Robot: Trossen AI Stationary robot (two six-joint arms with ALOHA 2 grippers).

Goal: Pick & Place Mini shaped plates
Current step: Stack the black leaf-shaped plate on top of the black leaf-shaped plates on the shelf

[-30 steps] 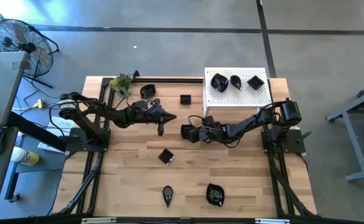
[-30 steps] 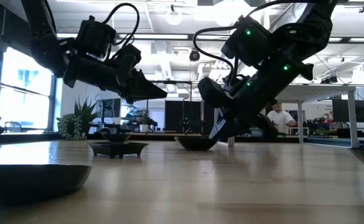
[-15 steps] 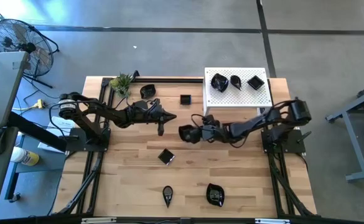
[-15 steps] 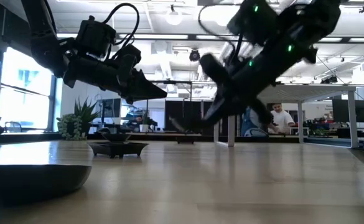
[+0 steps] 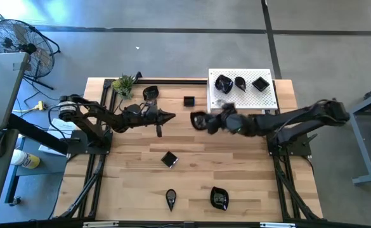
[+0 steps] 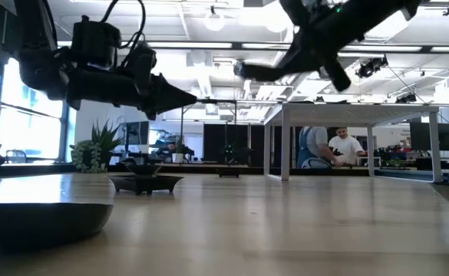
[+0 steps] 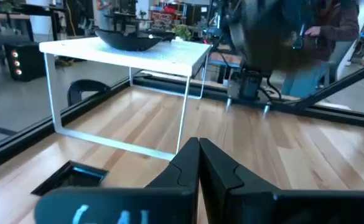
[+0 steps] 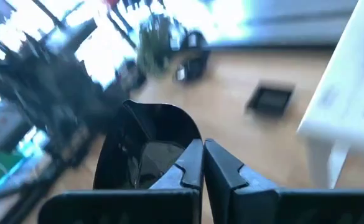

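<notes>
My right gripper (image 5: 205, 121) hangs high over the table's middle, shut on a black mini plate (image 5: 198, 120), which also shows in the right wrist view (image 8: 145, 149) and the low view (image 6: 243, 70). My left gripper (image 5: 170, 116) is shut and holds nothing, pointing level toward the table's right, just left of that plate. Three more plates sit on the white perforated platform (image 5: 242, 100). Others rest on the wood: a square one (image 5: 188, 101), a rounded one (image 5: 150, 93), a tilted square one (image 5: 169, 158), a teardrop (image 5: 170, 199) and a wavy one (image 5: 219, 198). My right gripper pinches the plate's rim (image 8: 183, 144) between its two fingers, on the side nearest the wrist. The fingers come from the table's right, slanting slightly down. The plate sticks out ahead of the fingertips, lifted clear of the table.
A small green plant (image 5: 123, 83) stands at the far left corner. The platform's thin white legs (image 7: 185, 106) rise just right of both grippers. Black frame rails run along the table's left and right sides. People stand in the room beyond the table.
My right gripper has risen steeply from the table's middle with the plate, which has come off the wood and now hangs clear, closer to the platform. My left gripper has tipped up from slanting down to level, staying in place.
</notes>
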